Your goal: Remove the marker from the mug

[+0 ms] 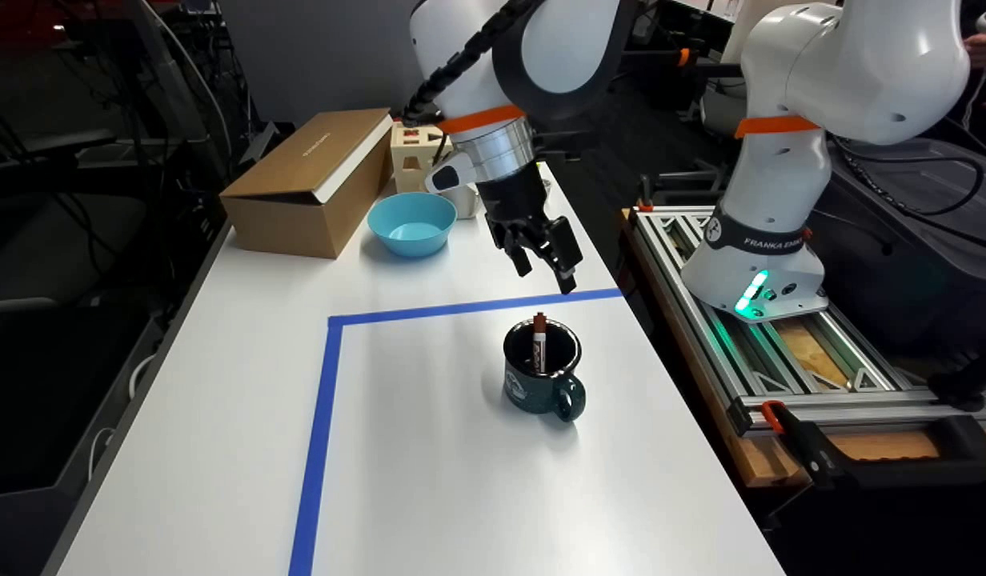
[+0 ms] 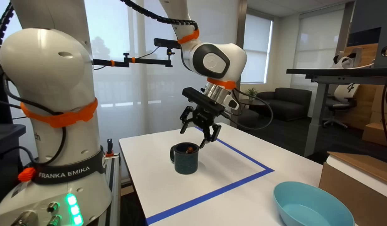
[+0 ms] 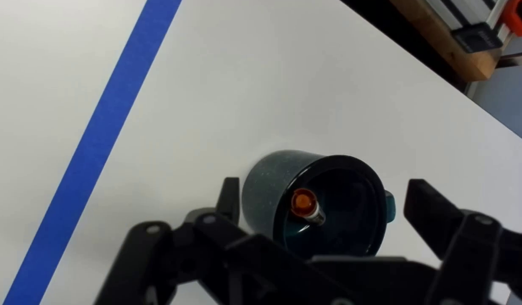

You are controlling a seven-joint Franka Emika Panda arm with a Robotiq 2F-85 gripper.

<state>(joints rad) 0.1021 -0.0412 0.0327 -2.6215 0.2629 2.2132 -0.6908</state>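
In an exterior view I see the dark teal mug (image 1: 535,394) upright on the white worktop (image 1: 429,480), near the edge facing the robot's base (image 1: 753,276), the marker (image 1: 539,350) inside it, brown cap up. In an exterior view the gripper (image 2: 192,139) hangs tilted near the mug's rim, jaws spread wide. In the wrist view the marker leans, and the mug sits between the blue tape (image 3: 95,134) and that edge.
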